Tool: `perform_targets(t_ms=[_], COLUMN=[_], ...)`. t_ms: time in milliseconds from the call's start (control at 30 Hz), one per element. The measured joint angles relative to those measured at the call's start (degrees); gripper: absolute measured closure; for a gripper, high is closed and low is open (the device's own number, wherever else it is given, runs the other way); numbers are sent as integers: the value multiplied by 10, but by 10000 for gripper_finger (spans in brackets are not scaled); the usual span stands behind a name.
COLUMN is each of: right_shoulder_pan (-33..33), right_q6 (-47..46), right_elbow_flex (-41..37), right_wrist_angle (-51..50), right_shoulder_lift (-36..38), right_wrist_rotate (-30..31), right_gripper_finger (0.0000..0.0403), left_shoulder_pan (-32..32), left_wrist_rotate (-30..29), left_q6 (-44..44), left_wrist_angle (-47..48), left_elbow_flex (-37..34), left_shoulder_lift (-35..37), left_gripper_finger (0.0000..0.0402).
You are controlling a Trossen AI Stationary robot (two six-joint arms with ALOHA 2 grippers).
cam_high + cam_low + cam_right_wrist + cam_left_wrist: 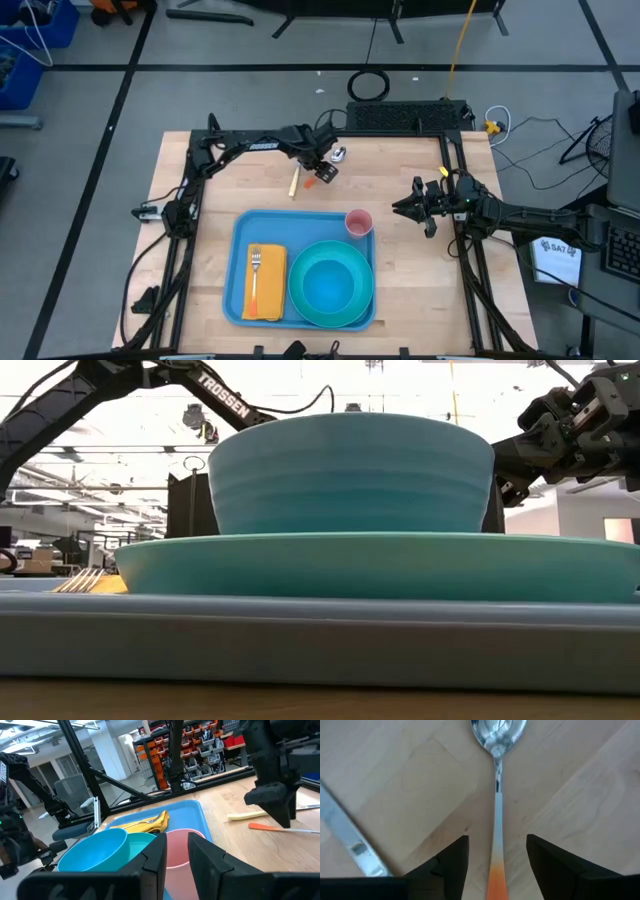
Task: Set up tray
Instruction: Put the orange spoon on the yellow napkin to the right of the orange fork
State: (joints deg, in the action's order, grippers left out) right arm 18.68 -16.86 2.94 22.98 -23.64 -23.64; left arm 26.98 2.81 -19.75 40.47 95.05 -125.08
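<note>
The sky-blue tray [237, 262] lies near the table's near edge. It carries a yellow napkin [266, 290] with an orange-handled fork [254, 272], a teal plate [345, 312] with a blue bowl [329, 287] on it, and a pink cup [359, 222] in its far right corner. A spoon [497, 795] with a steel bowl and orange handle end lies flat on the wood beyond the tray. My left gripper [497, 847] is open above it, pointing down, one finger on each side of the handle without touching it. My right gripper [177, 852] is nearly closed, hanging right of the cup [176, 851].
A knife [294, 182] with a cream handle lies on the wood just left of the spoon; its blade [347, 837] shows beside my left fingers. Black frame rails run along the table's left, right and far sides. Bare wood lies between the tray and the spoon.
</note>
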Motion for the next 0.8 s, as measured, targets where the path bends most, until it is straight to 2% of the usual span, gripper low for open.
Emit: perform_targets(t_ms=[200, 400, 800], right_shoulder_pan=[0, 0, 0], right_q6=[0, 1, -8], right_elbow_flex=[0, 0, 0], right_wrist_angle=[0, 0, 14], right_shoulder_lift=[0, 0, 0], right_wrist_rotate=[0, 0, -2], right_gripper_finger=[335, 335, 335], left_shoulder_pan=[-4, -16, -40], left_wrist_rotate=[-21, -49, -51], left_q6=[-2, -13, -2], left_wrist_angle=[-1, 3, 12], left_elbow_flex=[1, 1, 1], left_shoulder_lift=[-3, -3, -10], left_gripper_finger=[219, 220, 222])
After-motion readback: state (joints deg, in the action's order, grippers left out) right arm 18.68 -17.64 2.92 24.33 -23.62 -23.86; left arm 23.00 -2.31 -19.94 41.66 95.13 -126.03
